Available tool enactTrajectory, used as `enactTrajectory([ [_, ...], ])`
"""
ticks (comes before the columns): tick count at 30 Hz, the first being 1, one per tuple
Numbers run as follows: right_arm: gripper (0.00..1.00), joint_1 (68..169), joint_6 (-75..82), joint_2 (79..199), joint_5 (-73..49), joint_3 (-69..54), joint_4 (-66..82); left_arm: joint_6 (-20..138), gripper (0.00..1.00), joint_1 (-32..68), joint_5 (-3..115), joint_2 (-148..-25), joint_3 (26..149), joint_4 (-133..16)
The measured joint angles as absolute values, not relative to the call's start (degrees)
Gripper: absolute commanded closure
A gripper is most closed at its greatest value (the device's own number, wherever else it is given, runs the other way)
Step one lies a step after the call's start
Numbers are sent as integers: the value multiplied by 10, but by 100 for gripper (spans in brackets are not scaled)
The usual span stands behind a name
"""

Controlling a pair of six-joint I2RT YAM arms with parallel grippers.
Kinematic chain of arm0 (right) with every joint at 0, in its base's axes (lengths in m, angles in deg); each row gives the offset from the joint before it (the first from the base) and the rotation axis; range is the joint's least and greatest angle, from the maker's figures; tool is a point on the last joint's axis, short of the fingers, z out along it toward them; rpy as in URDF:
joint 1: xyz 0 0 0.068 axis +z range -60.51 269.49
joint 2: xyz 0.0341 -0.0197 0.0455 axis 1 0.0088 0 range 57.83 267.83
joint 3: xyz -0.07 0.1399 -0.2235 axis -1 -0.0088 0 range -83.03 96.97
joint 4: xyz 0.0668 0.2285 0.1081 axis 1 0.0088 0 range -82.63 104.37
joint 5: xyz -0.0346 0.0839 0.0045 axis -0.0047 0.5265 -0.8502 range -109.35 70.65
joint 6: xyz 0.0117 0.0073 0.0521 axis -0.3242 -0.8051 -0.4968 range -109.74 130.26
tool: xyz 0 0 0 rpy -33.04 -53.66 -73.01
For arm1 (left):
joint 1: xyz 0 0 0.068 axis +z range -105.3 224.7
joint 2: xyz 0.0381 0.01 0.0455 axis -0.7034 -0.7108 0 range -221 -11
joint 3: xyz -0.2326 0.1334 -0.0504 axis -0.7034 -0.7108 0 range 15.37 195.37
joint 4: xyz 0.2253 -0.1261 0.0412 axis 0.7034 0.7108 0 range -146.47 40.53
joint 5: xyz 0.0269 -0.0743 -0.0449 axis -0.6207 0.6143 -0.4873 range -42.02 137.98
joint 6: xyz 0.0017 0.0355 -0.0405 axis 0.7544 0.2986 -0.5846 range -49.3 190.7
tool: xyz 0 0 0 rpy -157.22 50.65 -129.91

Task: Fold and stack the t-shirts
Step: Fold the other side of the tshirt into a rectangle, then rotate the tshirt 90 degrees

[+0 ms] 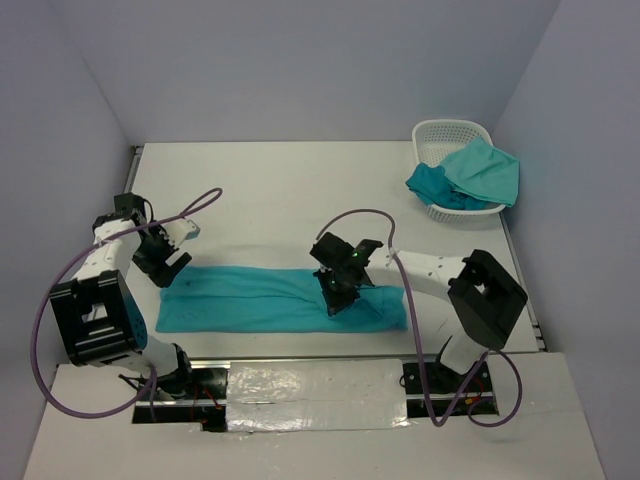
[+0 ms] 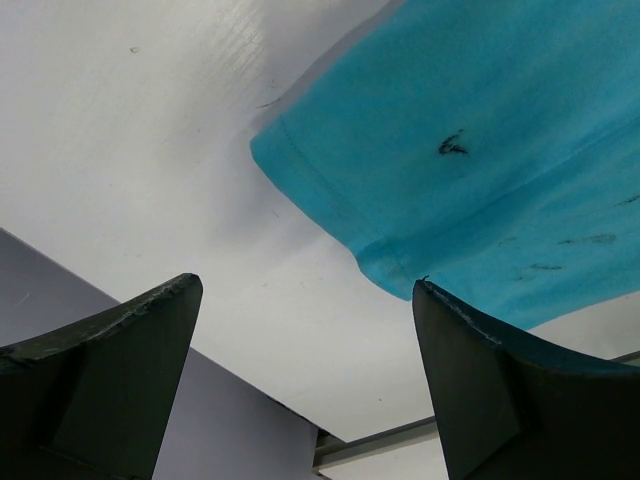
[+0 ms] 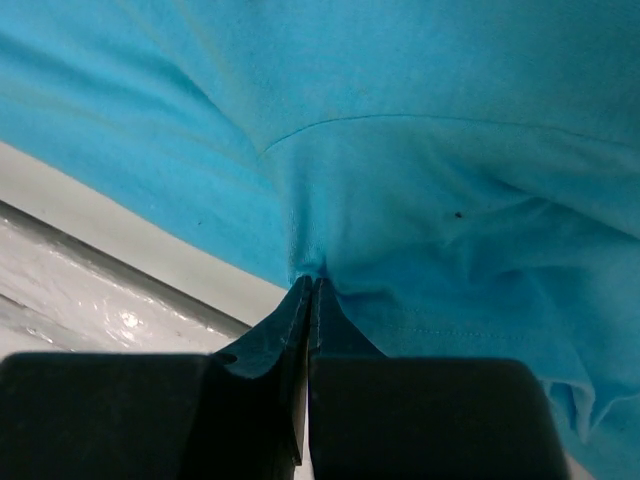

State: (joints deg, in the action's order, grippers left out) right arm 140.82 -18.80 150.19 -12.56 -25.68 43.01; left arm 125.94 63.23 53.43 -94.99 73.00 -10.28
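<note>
Turquoise t-shirt (image 1: 250, 300) folded into a long strip, right claw (image 3: 308, 282) pinching it, left claw (image 2: 307, 283) spread wide

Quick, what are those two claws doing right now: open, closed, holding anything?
The left gripper is open, holding nothing.
The right gripper is closed, its fingers pinching the spread-out shirt.

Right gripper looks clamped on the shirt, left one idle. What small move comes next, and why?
Probably open the right gripper to let go of the cloth, then move it to the t-shirt's right end. The right gripper is shut on a pinch of cloth, while the left hangs off the shirt's end, holding nothing; a fold likely needs a grip at the end.
</note>
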Motion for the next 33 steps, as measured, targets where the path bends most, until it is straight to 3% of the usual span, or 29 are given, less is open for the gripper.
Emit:
enactTrajectory([
  [1, 100, 1409, -187, 1503, -124, -257, 431, 1259, 1, 632, 534, -950, 730, -103],
  [3, 68, 1411, -185, 1508, -119, -256, 431, 1259, 0, 632, 534, -950, 730, -104],
  [7, 39, 1413, -173, 1529, -119, -236, 443, 1258, 1, 632, 534, -950, 730, -108],
  [15, 35, 1394, -150, 1501, -65, -181, 415, 1238, 2, 645, 554, -964, 751, -96],
  [16, 41, 1376, -154, 1474, -49, -190, 399, 1226, 5, 653, 564, -971, 766, -92],
  [17, 43, 1349, -159, 1442, -40, -200, 388, 1211, 16, 660, 572, -980, 784, -91],
  [19, 39, 1280, -173, 1391, -38, -223, 371, 1185, 24, 669, 584, -1000, 819, -99],
  [22, 37, 1165, -180, 1372, -87, -244, 369, 1144, 16, 672, 597, -1025, 841, -130],
  [26, 37, 1102, -180, 1434, -133, -270, 373, 1102, 3, 654, 599, -1060, 834, -165],
  [29, 36, 1087, -178, 1485, -148, -271, 377, 1085, 2, 636, 583, -1071, 803, -194],
  [32, 35, 1077, -175, 1525, -157, -271, 376, 1076, 10, 622, 559, -1082, 769, -221],
  [33, 39, 1075, -175, 1536, -159, -271, 373, 1075, 14, 621, 549, -1083, 759, -230],
])
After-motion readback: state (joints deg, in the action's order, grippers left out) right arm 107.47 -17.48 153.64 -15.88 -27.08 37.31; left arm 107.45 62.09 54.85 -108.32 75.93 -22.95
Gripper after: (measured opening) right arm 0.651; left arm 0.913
